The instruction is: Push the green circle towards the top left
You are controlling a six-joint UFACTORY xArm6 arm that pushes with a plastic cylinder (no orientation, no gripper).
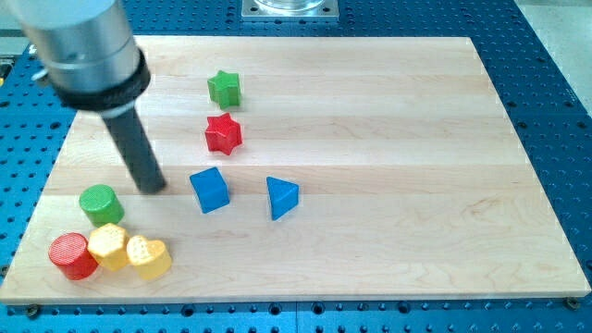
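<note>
Sitting near the lower left corner of the wooden board [388, 102], the green circle [100, 203] is a short upright cylinder with a flat round top and a darker green side wall. It stands on the bare wood, close to the board's left edge.

My tip [154, 189] rests on the board just to the view's right of the green circle and slightly above it, with a narrow strip of wood showing between the two; I cannot tell for sure whether they touch, though they look apart. The rod has nothing to open or close and holds nothing; it simply stands on the surface, slanting up to the view's top left into its wide grey housing.

Just below the green circle lies a tight cluster: a yellow hexagon-like block [108, 245] directly beneath it, a red circle [72, 255] to the view's left of that, and a yellow heart-shaped block [149, 256] to its right. These three seem pressed together.

To the view's right of my tip sits a blue cube [210, 190], and further right a blue triangle [281, 197]. Above them a red star [223, 133] stands near the middle, with a green star [224, 88] above it towards the view's top.

Toward the view's top left of the green circle, the board is crossed only by the rod's own shaft and housing.
</note>
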